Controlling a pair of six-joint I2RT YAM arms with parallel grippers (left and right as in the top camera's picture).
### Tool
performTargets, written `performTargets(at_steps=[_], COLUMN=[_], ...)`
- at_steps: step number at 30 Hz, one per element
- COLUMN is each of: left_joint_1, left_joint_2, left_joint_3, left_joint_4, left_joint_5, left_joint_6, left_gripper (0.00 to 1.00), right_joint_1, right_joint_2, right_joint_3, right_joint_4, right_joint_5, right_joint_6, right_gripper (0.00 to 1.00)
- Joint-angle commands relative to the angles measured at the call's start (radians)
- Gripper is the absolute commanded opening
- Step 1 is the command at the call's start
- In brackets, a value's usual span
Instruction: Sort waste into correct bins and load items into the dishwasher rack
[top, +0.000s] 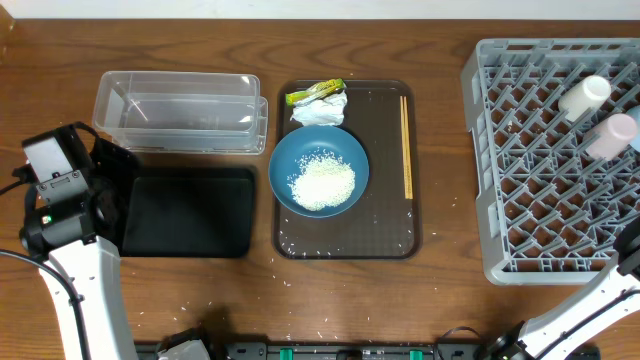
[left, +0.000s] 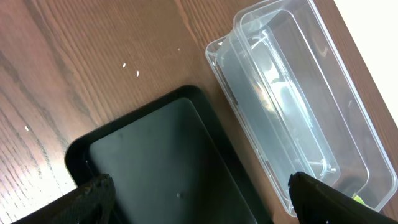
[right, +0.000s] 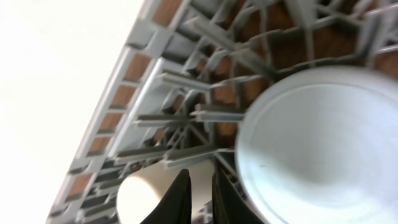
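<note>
Near left: left gripper (left: 200, 180) held wide, empty, over shallow black rectangular tray (top: 185, 210). Centre: loose white rice grains (top: 322, 185) heaped in large dark-blue bowl (top: 300, 148); scattering is risked if it is tilted. Far right: right gripper (right: 200, 186), nearly clenched on nothing, over grey plastic lattice dishwasher rack (top: 520, 170); small light-blue bowl (right: 317, 143) beside it could be knocked.

Brown serving tray (top: 385, 218): dark, rectangular, rounded corners, raised rim, lying flat with its long sides running near to far. It sits on a wooden table (top: 200, 40) of mid-brown grain, which extends well to the left and right of the tray. Beyond the tray, past the table's far edge, a white strip (top: 300, 8) shows. In front of the tray, at the near edge, runs a black rail with green fittings (top: 330, 351).
</note>
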Motion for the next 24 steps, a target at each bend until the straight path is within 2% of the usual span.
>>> performTargets(at_steps=[1,9,13,14,15,17,18,24], left_joint_1=[0.004,0.004,0.004,0.004,0.004,0.004,0.004,0.004], left_joint_2=[-0.005,-0.005,-0.005,-0.005,-0.005,-0.005,-0.005,-0.005], left_joint_3=[0.022,0.022,0.022,0.022,0.022,0.022,0.022,0.022], left_joint_4=[-0.003,-0.003,-0.003,-0.003,-0.003,-0.003,-0.003,-0.004], left_joint_5=[-0.016,-0.016,-0.016,-0.016,-0.016,-0.016,-0.016,-0.016], left_joint_6=[-0.005,-0.005,-0.005,-0.005,-0.005,-0.005,-0.005,-0.005], left_gripper=[0.92,0.92,0.92,0.92,0.92,0.92,0.92,0.92], right_joint_1=[0.006,0.021,0.06,0.076,0.092,0.136,0.167,0.349], right_joint_2=[0.01,-0.1,-0.201,-0.227,-0.249,-0.293,-0.311,-0.317], right_joint_3=[0.01,0.01,0.01,0.01,0.01,0.01,0.01,0.008], right_joint_4=[-0.005,-0.043,-0.071,-0.085,-0.1,-0.146,-0.185,-0.359], right_joint_5=[-0.071,-0.079,-0.176,-0.211,-0.241,-0.296,-0.301,-0.269], right_joint_6=[-0.021,-0.024,-0.143,-0.179,-0.209,-0.262,-0.284,-0.317], right_gripper=[0.1,0.09,0.16,0.24,0.43,0.91,0.99,0.99])
